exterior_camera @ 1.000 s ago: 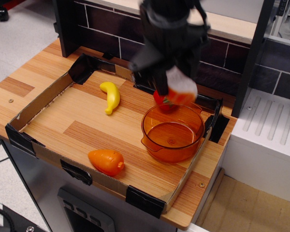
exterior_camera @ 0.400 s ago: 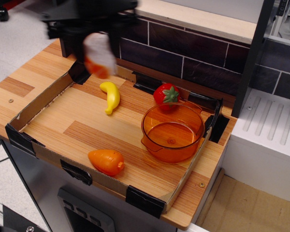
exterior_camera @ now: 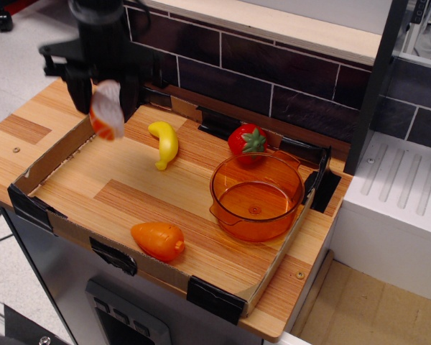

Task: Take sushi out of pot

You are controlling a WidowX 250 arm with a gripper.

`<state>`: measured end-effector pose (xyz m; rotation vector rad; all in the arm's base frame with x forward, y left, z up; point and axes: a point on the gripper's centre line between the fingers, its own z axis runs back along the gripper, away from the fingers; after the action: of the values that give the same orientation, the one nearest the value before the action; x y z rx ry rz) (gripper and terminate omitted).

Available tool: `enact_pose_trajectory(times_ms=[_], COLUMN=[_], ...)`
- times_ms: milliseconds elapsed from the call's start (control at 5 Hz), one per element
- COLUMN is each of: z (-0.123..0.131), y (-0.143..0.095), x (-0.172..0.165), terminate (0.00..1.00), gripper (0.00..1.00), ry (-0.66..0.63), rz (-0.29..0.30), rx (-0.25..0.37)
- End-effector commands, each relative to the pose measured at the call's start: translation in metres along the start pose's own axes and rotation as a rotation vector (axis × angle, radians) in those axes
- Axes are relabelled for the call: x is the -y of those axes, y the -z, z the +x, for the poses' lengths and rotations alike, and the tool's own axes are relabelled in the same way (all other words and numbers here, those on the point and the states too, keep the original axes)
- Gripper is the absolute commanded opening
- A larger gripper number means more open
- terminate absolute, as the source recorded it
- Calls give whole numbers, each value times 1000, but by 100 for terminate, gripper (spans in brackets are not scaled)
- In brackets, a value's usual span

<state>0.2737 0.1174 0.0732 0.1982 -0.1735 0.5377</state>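
My gripper hangs over the far left corner of the cardboard tray and is shut on the sushi, a white-topped piece with an orange lower side, held above the tray floor. The transparent orange pot stands at the right of the tray, far from the gripper, and nothing shows inside it.
A yellow banana toy lies just right of the gripper. A red strawberry sits behind the pot. An all-orange carrot-like toy lies near the tray's front edge. A dark brick wall backs the table.
The gripper has carried the sushi from above the pot leftward across the tray, then lower over the far left corner. The pot and other toys have not moved.
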Motion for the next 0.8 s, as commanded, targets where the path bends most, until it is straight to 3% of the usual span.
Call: enact_pose_trajectory(times_ms=[0, 400, 600], z=[32, 29, 30], y=[36, 44, 37], x=[2, -1, -4], terminate=[0, 0, 0], gripper=[0, 0, 100], ry=[8, 35, 8], rz=[47, 45, 7], rx=[57, 35, -7])
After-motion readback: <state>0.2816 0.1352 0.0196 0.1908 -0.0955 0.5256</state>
